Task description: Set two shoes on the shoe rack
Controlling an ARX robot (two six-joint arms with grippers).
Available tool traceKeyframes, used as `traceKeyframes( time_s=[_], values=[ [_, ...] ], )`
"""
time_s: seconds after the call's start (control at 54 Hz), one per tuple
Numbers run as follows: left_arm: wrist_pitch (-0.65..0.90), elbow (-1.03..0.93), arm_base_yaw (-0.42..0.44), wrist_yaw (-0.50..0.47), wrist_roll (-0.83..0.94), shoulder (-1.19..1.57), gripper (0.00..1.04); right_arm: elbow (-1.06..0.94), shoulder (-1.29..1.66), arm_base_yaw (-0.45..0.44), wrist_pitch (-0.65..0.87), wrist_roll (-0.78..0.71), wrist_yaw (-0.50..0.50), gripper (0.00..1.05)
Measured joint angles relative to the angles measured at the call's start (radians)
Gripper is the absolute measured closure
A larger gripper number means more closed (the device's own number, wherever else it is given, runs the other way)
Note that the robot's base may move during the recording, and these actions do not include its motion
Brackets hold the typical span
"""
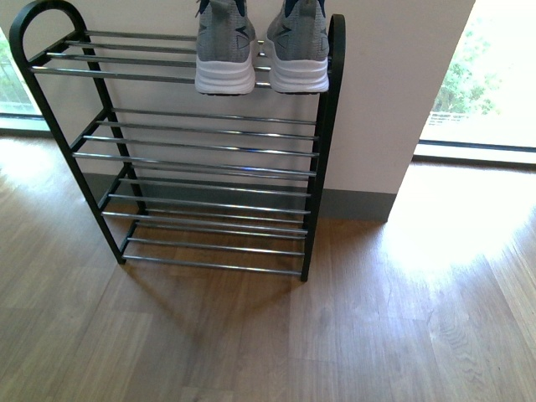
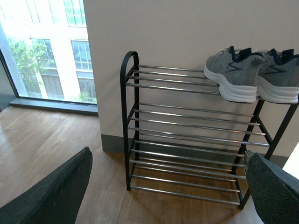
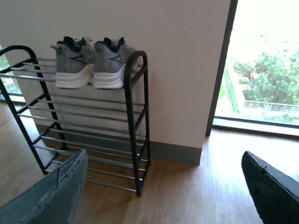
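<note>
The black shoe rack stands against the white wall, with four tiers of chrome bars. Two grey knit sneakers, one beside the other, sit side by side on the right end of its top tier, white soles toward me. The left wrist view shows the rack and the sneakers from a distance. My left gripper is open, holding nothing. From the right wrist I see the same rack and sneakers. Well back from the rack, my right gripper is open and holds nothing.
Wooden floor spreads in front of the rack. The three lower tiers carry nothing. A grey skirting runs under the wall. Floor-length windows flank the wall on both sides.
</note>
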Motion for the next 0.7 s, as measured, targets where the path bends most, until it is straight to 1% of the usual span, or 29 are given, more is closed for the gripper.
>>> traceKeyframes(
  time_s=[0.703],
  values=[
    [0.0, 0.0, 0.0, 0.0, 0.0, 0.0, 0.09, 0.0, 0.0, 0.0, 0.0, 0.0, 0.001, 0.09]
  ],
)
